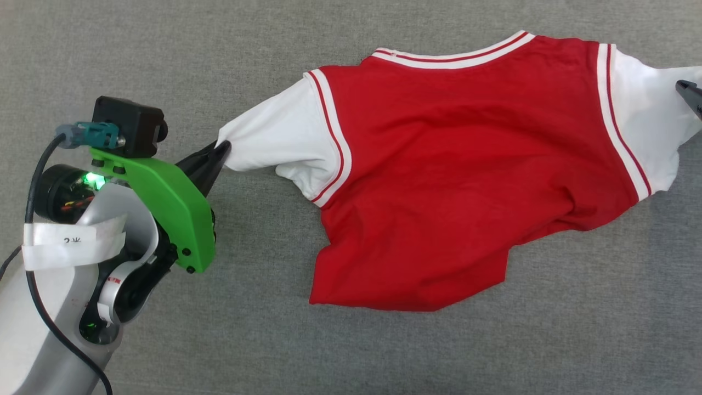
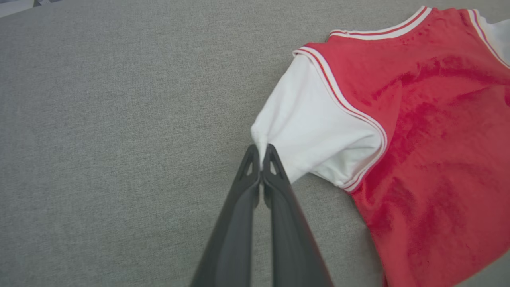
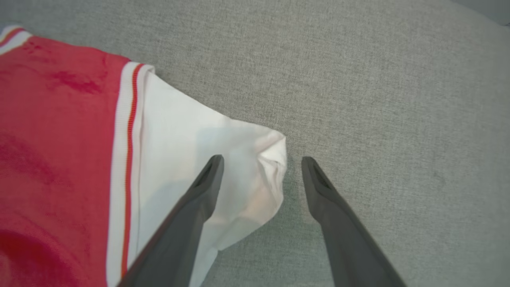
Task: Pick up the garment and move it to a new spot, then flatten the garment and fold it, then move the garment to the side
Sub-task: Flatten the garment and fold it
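In the head view, the garment (image 1: pixel 466 164) is seen lying on the grey cloth surface (image 1: pixel 164 340), its red lower body rumpled and drawn in at the hem. The cuff of the left white sleeve (image 1: pixel 274 137) is pinched by the left gripper (image 1: pixel 222 149), whose forearm is laid low and angled in from the lower left. Flattening is judged to be the step in hand. It would be done well if both sleeves were drawn apart evenly and kept low, so that the body is stretched rather than lifted.

In the left wrist view, the fingers (image 2: pixel 247 175) are clenched on a small tuck of cuff. The hold is thin, so a gentle pull is advised.

In the right wrist view, the right gripper (image 3: pixel 263 159) is spread wide and grasps nothing. One finger is placed over the right white sleeve (image 3: pixel 179 151), the other over bare surface, with the cuff edge between them. Whether fabric is touched cannot be told with certainty. A closing on that cuff is called for before any pull.
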Robot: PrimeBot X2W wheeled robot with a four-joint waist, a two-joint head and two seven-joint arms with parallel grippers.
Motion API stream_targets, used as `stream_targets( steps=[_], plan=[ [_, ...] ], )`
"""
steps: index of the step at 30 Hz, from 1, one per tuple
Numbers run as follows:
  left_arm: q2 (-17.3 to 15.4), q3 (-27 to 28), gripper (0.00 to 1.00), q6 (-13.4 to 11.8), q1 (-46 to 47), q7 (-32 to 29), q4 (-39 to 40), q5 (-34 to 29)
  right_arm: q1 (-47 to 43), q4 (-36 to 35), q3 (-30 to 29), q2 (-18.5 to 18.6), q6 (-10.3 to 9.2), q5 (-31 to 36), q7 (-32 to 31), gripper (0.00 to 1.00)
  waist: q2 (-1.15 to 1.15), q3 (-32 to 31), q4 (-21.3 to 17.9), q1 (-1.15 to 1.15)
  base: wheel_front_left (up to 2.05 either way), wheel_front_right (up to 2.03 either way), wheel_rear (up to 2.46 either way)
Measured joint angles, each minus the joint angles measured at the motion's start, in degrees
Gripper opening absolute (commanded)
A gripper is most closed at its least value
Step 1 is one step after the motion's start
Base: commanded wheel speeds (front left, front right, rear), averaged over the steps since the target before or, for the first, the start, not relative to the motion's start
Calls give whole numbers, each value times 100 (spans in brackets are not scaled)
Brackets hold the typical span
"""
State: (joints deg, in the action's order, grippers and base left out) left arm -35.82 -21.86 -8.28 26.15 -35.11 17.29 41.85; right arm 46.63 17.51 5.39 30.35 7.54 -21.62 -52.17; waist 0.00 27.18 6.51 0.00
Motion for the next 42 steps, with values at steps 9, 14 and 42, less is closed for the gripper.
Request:
stream_targets(
  steps=[9,14,42],
  plan=[
    [102,-58,0,102,243,132,-109,-29,304,535,189,52,0,10,192,100,0,312,203,0,0,0,0],
    [123,-101,0,142,279,157,-249,-45,405,703,274,83,0,-34,410,0,0,357,261,0,0,0,0],
    [168,385,0,190,242,1482,-1051,-125,-125,223,778,724,0,-1166,1934,0,0,-1460,-265,0,0,0,0]
  ],
)
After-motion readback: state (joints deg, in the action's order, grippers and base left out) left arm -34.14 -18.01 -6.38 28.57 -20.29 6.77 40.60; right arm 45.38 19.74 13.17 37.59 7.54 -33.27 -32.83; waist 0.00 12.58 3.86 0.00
